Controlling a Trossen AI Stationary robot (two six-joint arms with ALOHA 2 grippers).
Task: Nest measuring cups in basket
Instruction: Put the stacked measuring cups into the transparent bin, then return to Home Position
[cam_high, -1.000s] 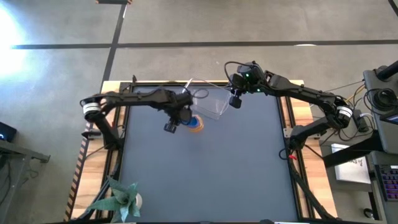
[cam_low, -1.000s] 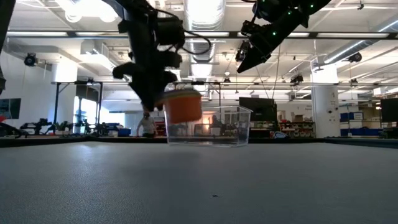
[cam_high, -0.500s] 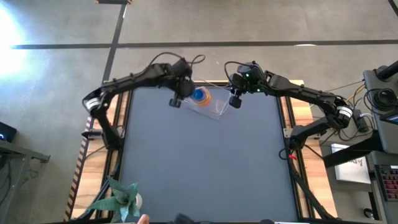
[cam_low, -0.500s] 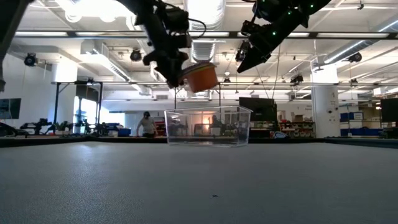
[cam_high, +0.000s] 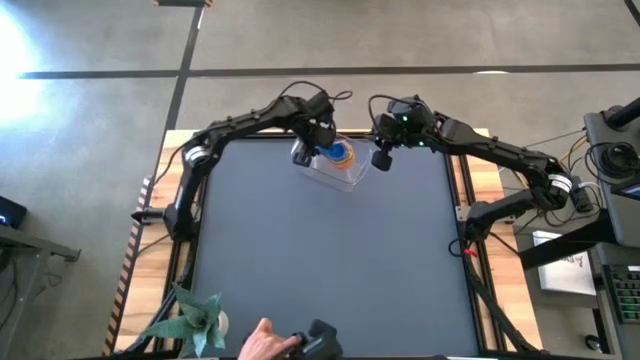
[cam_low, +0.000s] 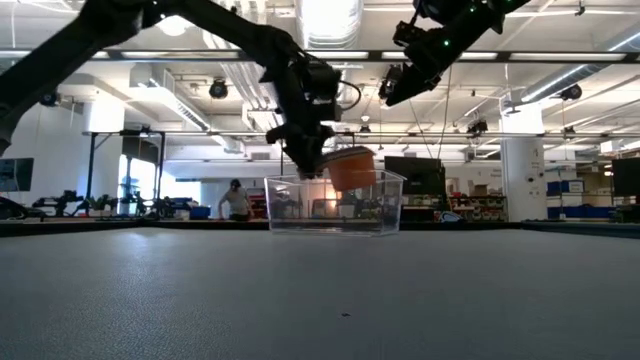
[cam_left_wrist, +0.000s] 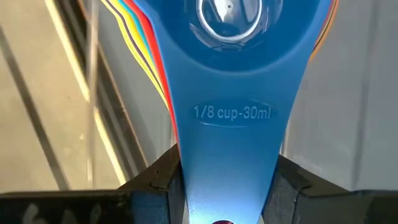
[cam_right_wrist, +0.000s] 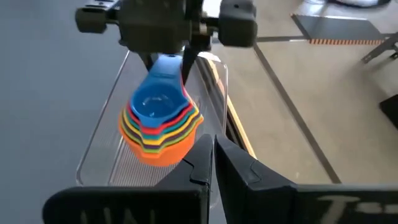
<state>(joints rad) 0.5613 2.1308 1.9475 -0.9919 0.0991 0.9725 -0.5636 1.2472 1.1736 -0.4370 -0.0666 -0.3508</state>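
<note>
**Stack of cups hanging right over the basket**

The left end effector (cam_high: 305, 152) has the whole nested stack of measuring cups (cam_high: 340, 154) pinched by the handles, its fingers partly closed around them. In the left wrist view the blue cup (cam_left_wrist: 231, 74) sits on top, handle marked 1/8 cup, with red, yellow and orange edges fanning out underneath. The right wrist view shows the orange cup (cam_right_wrist: 163, 148) at the bottom of the stack.

The stack is over the clear basket (cam_high: 342, 177), which sits on the dark bench (cam_high: 320, 270) near its far edge. From the low view the orange cup looks to be dipping just past the basket rim (cam_low: 335, 180), off the floor of it.

The right end effector (cam_high: 381, 158) hangs just beside the basket, fingers fully closed and holding nothing.

Also a person's hand (cam_high: 265, 342) at the near edge of the bench, touching some dark object (cam_high: 318, 340), plus a little plant (cam_high: 192, 318) at the corner.
</note>
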